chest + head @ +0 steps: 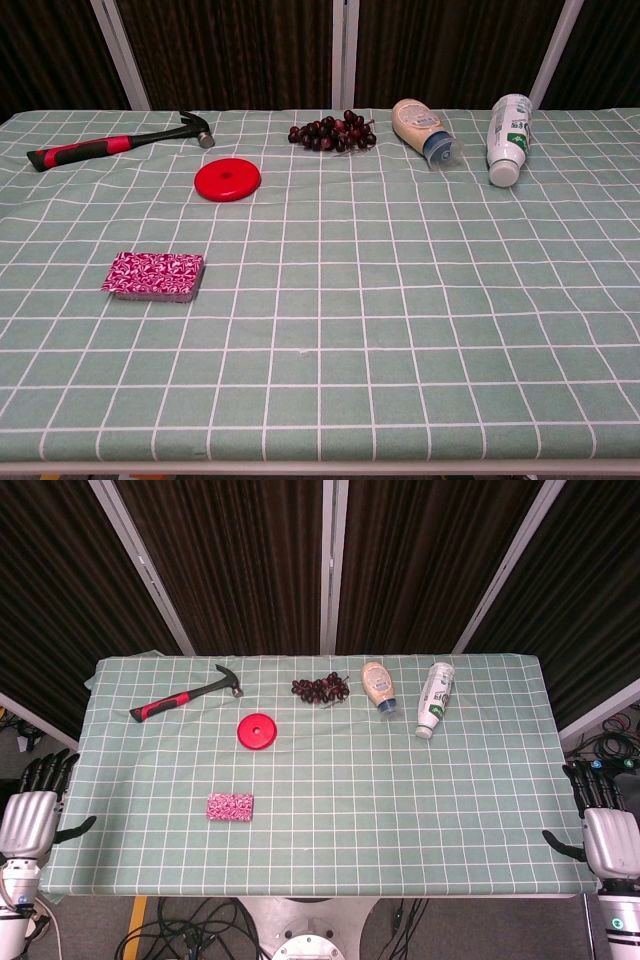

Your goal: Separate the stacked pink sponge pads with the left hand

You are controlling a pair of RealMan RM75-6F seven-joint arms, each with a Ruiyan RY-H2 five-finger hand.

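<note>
The stacked pink sponge pads point(230, 806) point(153, 275) lie flat on the green checked cloth, left of the middle and toward the near edge. They look like one neat block with a pink-and-white pattern on top. My left hand point(33, 807) hangs beside the table's left edge, fingers straight and apart, holding nothing, well left of the pads. At the table's right edge my right hand point(603, 822) also stands open and empty. Neither hand shows in the chest view.
A red disc point(257, 730) lies just behind the pads. Along the far side lie a hammer point(187, 694) with a red-and-black handle, a bunch of dark grapes point(320, 689), a beige squeeze bottle point(378, 687) and a white bottle point(434, 698), both on their sides.
</note>
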